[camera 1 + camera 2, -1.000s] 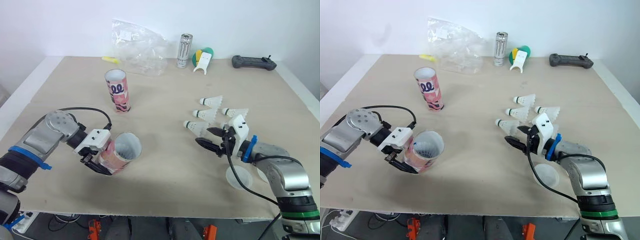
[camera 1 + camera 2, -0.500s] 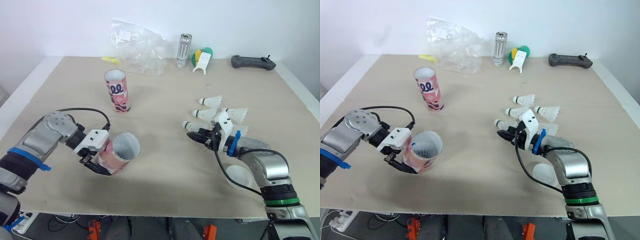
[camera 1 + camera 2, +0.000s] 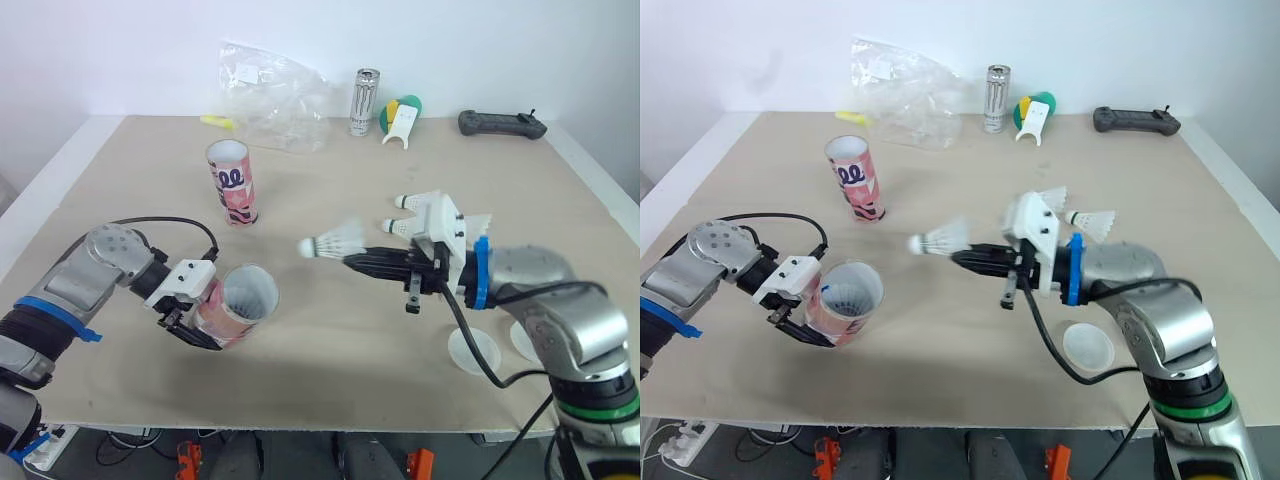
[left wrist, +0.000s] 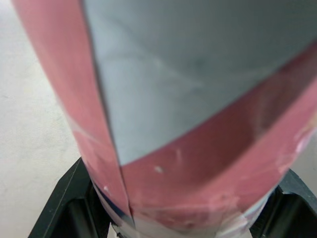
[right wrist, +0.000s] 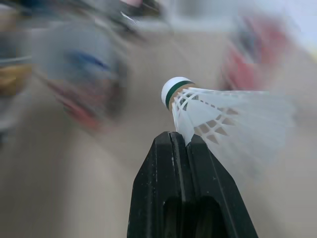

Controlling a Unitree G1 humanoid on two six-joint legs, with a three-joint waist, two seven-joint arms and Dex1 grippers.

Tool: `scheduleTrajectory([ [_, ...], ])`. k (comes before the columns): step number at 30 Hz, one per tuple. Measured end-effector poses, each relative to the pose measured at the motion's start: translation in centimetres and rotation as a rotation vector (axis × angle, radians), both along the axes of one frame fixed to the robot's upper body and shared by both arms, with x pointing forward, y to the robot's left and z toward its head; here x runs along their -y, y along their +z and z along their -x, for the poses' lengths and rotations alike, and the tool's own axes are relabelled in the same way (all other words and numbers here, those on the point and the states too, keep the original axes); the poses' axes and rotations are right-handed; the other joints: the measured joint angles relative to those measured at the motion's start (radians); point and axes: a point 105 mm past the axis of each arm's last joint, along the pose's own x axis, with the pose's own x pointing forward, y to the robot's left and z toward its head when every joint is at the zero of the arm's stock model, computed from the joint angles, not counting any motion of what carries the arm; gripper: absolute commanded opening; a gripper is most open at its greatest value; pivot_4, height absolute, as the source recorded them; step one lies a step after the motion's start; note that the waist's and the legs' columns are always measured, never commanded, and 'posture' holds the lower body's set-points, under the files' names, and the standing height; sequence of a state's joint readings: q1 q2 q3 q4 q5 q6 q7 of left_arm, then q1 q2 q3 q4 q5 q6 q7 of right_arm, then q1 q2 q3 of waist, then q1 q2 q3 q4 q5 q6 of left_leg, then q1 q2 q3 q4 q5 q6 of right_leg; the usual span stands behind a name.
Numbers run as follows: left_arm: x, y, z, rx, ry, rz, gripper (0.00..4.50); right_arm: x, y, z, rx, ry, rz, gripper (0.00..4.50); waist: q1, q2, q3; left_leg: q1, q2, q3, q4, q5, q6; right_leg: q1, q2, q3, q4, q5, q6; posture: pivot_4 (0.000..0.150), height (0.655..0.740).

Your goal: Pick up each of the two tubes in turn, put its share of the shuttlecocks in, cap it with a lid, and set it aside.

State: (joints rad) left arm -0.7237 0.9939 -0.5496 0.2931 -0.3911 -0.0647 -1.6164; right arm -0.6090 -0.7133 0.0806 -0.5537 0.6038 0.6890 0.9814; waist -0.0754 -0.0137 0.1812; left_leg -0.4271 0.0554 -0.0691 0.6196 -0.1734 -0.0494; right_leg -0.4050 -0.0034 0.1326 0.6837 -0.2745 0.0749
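My left gripper (image 3: 192, 318) is shut on a pink tube (image 3: 236, 305) held tilted low at the near left, its open mouth facing right; up close the pink tube (image 4: 188, 124) sits between the black fingers (image 4: 64, 203). A second pink tube (image 3: 232, 181) stands upright further back. My right gripper (image 3: 352, 261) is shut on a white shuttlecock (image 3: 332, 241), lifted above the table's middle, cork end toward the held tube. The shuttlecock (image 5: 218, 124) is pinched by its feather skirt. Other shuttlecocks (image 3: 1088, 217) lie behind the right arm. Clear lids (image 3: 1087, 346) lie near the front right.
At the back of the table are a crumpled clear plastic bag (image 3: 275, 95), a drink can (image 3: 364, 101), a green-yellow-white object (image 3: 402, 117) and a black controller (image 3: 502, 124). A black cable (image 3: 170, 222) loops over the left arm.
My right gripper shut on a shuttlecock, lifted it off the table and carried it left toward the held tube. The left gripper and its tube have stayed still.
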Motion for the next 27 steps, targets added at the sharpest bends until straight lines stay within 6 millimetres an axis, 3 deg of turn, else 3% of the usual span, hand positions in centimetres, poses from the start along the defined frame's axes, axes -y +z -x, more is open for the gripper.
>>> scheduleTrajectory([
  [2,0.2,0.0,0.0,0.001,-0.005,0.003,2.81,-1.0,0.6,1.0,0.041,0.077,0.037,0.04,0.003,-0.001,-0.001,0.000,0.000,0.000,0.000,0.000,0.000,0.000,0.000,-0.001,0.000,-0.001,-0.001,0.150,0.7400],
  [5,0.2,0.0,0.0,0.001,-0.006,0.005,2.81,-1.8,-0.1,1.5,0.045,0.152,0.121,0.04,0.005,-0.001,-0.001,-0.001,0.000,0.000,0.000,0.000,0.000,0.000,0.000,-0.001,0.000,-0.001,0.000,0.150,0.7400],
  [12,0.2,0.0,-0.1,-0.004,0.002,0.001,2.81,-2.8,-1.0,-0.6,0.071,0.148,0.202,0.04,0.003,-0.001,0.000,-0.001,0.000,0.000,0.000,0.000,0.000,-0.001,0.000,-0.001,0.000,0.000,0.000,0.150,0.7400],
  [15,0.3,0.1,-0.1,-0.010,0.005,0.000,2.81,-3.6,-0.8,-0.1,0.063,0.212,0.198,0.91,0.004,0.000,0.000,-0.001,0.000,0.000,0.000,0.000,0.000,-0.001,0.000,-0.001,0.000,0.001,0.001,0.150,0.7400],
  [22,0.4,0.1,0.0,-0.017,0.009,-0.005,2.81,-3.8,-0.4,1.3,-0.019,0.314,0.176,4.12,0.006,0.000,0.000,-0.001,0.000,0.000,0.000,0.000,0.000,-0.001,0.000,-0.001,0.000,0.000,0.001,0.150,0.7400],
  [23,0.4,0.2,0.0,-0.016,0.008,-0.007,2.81,-3.8,0.0,1.4,-0.034,0.318,0.150,4.39,0.006,0.000,0.000,-0.001,0.000,0.000,0.000,0.000,0.000,-0.001,0.000,-0.001,0.000,0.000,0.001,0.150,0.7400],
  [27,0.5,0.2,0.0,-0.009,0.001,-0.012,2.81,-2.2,1.7,0.6,-0.041,0.216,0.078,4.39,0.007,-0.001,0.000,-0.002,0.000,0.000,0.000,0.000,0.000,-0.001,0.000,-0.001,0.000,0.000,0.001,0.150,0.7400],
])
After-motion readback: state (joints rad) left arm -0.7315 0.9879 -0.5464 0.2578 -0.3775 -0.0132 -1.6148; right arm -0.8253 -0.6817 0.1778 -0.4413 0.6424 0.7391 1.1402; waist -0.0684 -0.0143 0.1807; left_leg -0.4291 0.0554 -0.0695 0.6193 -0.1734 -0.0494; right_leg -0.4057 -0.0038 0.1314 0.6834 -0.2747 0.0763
